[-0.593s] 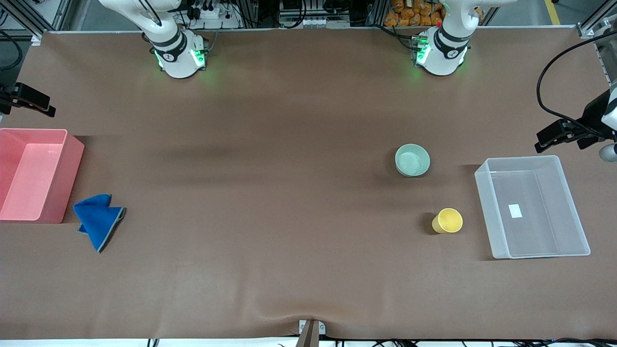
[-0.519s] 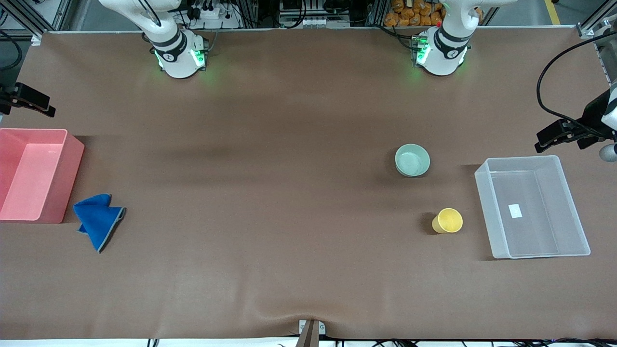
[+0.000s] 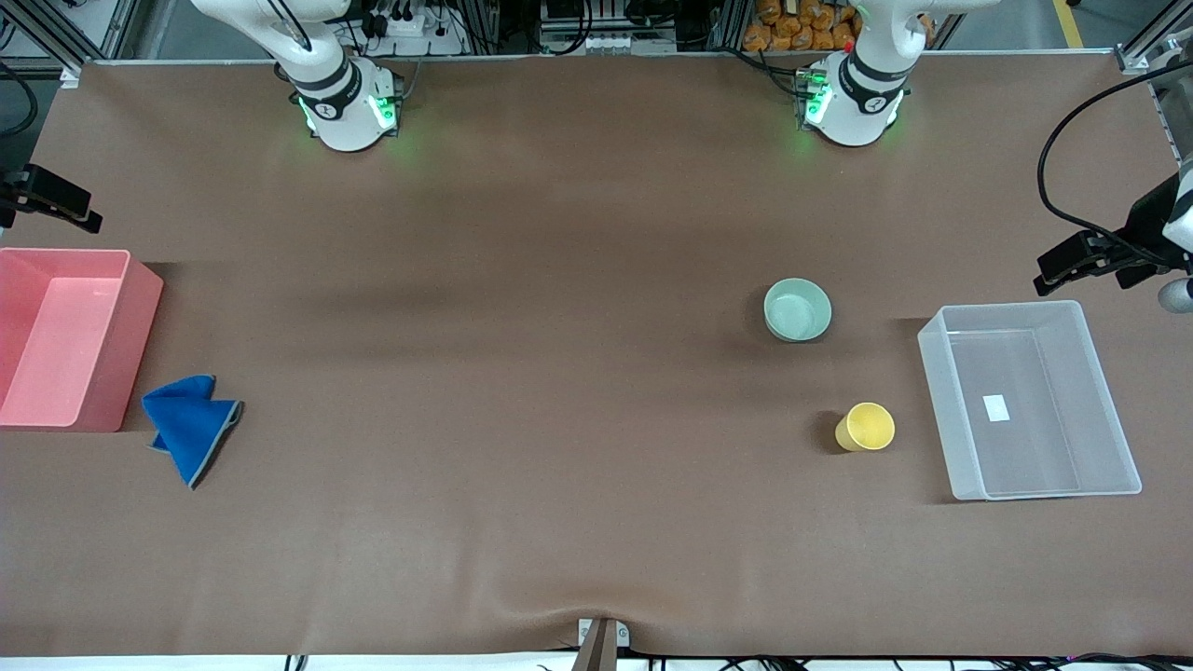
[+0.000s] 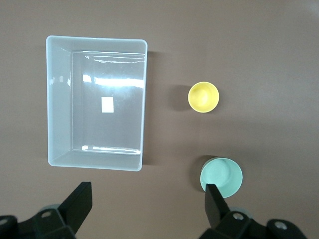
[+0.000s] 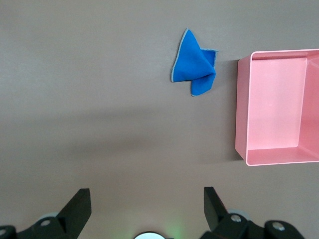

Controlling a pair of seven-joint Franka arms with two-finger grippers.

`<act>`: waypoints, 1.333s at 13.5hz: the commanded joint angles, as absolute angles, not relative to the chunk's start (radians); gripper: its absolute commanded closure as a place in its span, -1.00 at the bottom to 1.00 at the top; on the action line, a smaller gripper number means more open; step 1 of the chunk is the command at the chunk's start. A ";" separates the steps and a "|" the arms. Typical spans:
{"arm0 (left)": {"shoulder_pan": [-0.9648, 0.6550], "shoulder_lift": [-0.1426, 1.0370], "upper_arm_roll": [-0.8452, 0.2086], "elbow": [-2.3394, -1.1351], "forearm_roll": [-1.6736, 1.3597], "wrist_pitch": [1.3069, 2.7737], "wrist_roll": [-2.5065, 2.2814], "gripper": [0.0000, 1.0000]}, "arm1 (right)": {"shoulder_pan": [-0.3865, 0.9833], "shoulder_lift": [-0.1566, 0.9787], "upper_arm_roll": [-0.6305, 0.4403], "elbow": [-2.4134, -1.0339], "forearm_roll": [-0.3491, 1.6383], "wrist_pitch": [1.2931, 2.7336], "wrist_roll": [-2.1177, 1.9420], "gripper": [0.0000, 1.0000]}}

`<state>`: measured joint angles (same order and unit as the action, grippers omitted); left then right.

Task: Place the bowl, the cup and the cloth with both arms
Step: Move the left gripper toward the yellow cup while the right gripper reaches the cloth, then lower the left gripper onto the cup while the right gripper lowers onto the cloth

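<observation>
**Nothing placed yet: bowl, cup and cloth all lie loose on the desk**

Both bins are empty, so every placement is left to do. The glossy, pale mint-green round bowl [image 3: 797,309] and the small bright yellow handleless cup [image 3: 866,427] stand apart beside the clear plastic rectangular bin [image 3: 941,328], the cup nearer the front camera. The soft royal-blue cloth [image 3: 190,423] with grey trim lies crumpled just beside the pink plastic bin [image 3: 144,291]. The left gripper [image 4: 148,201] hangs high over the brown desk [image 3: 559,373] near the bowl, jaws wide and holding nothing. The right gripper [image 5: 144,206] is likewise raised, jaws wide and empty.
</observation>
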<state>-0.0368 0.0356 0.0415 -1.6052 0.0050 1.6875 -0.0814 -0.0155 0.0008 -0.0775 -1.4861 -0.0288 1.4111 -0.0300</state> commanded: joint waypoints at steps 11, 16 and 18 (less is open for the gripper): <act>-0.021 0.141 0.034 -1.525 -0.017 1.693 -0.071 -1.00 | -0.109 0.020 -0.089 -1.590 0.000 1.426 -0.041 -1.00; -0.021 0.290 0.034 -1.443 -0.018 1.777 -0.083 -1.00 | -0.141 0.158 -0.089 -1.617 0.000 1.543 -0.043 -1.00; -0.025 0.351 0.034 -1.443 -0.020 1.859 -0.083 -1.00 | -0.162 0.202 -0.089 -1.617 -0.002 1.577 -0.044 -1.00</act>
<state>-0.0287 0.2833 0.0380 -1.4877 -0.0019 1.8180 -0.0816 -0.1293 0.1682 -0.0972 -1.6283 -0.0151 1.5585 -0.0319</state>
